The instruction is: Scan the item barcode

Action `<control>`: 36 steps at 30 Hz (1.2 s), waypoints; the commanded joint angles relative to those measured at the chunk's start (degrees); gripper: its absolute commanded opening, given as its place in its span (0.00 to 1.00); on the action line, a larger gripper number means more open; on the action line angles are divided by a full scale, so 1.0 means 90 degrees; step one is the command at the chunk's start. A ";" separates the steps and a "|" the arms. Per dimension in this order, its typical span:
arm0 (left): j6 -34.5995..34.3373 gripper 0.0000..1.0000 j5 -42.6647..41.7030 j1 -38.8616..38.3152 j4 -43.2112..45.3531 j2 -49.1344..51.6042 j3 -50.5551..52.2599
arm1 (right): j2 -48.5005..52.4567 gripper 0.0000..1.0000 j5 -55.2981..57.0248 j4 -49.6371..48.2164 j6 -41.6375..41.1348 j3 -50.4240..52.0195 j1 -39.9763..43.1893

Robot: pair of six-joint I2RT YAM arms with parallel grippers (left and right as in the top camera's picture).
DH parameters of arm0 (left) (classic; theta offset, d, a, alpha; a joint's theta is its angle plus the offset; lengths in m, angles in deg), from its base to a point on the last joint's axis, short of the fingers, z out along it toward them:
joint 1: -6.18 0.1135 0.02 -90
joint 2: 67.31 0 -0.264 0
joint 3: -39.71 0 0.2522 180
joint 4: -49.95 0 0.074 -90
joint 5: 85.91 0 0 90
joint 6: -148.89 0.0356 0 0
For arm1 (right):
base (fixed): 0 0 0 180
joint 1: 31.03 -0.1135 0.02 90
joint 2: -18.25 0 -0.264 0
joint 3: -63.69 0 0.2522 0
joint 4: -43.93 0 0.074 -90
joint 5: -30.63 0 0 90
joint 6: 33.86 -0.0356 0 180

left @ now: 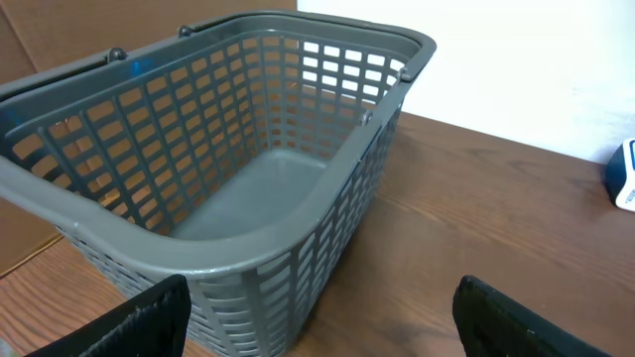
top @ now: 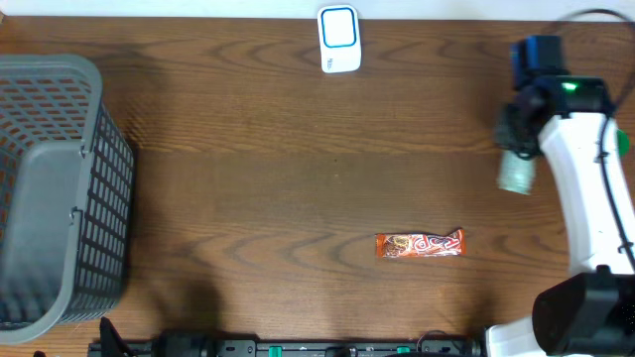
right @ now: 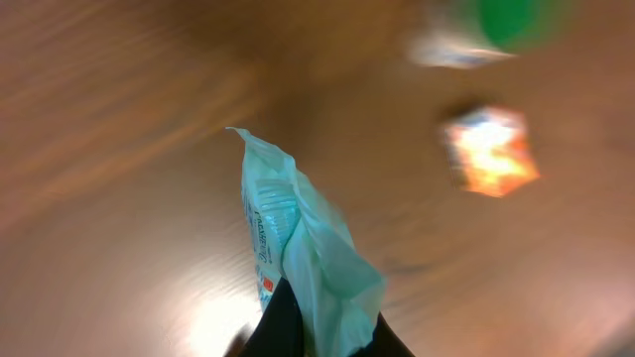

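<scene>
Over on the right side of the brown wood-grain table (top: 298, 169), the white right arm (top: 585, 198) runs from the near corner up along the table's right edge. Its wrist is bent in towards the table, with a small green light showing on top. The right gripper (right: 313, 337) points down with its jaws pinched tight on the bottom end of a pale mint-green plastic packet (right: 298, 248). The packet stands up out of the fingers, crumpled, with some small print on it that I cannot read. From above, the packet (top: 515, 176) hangs just under the wrist, over the right part of the table. It is well apart from the small white scanner with a blue-edged face (top: 339, 38), which sits at the middle of the far edge.

An orange-wrapped snack bar (top: 420, 244) lies flat on the wood towards the near side, left of the arm.

The left gripper (left: 317, 317) sits high, facing the grey slotted plastic basket (left: 228, 149) at the left end. Its dark fingers (left: 139, 317) are spread wide with nothing between them.
</scene>
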 commanded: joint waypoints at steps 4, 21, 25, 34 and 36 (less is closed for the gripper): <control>-0.0012 0.85 -0.0007 0.0027 0.0000 0.0015 -0.0012 | 0.0044 0.01 0.1899 -0.1134 -0.1401 0.0425 0.1324; -0.0012 0.85 -0.0007 0.0027 -0.0024 0.0015 -0.0012 | 0.0986 0.01 0.1770 -0.4813 -0.0197 0.2089 0.3922; -0.0012 0.85 -0.0007 0.0027 -0.0024 0.0015 -0.0012 | 0.0950 0.36 0.1588 -0.5017 -0.0068 0.1974 0.3917; -0.0012 0.85 -0.0007 0.0027 -0.0024 0.0015 -0.0012 | -0.0197 0.99 -0.2125 -0.3891 0.0148 0.0622 0.3249; -0.0012 0.85 -0.0007 0.0027 -0.0024 0.0015 -0.0012 | -0.0559 0.99 -0.3468 -0.3349 0.0146 0.0578 0.3002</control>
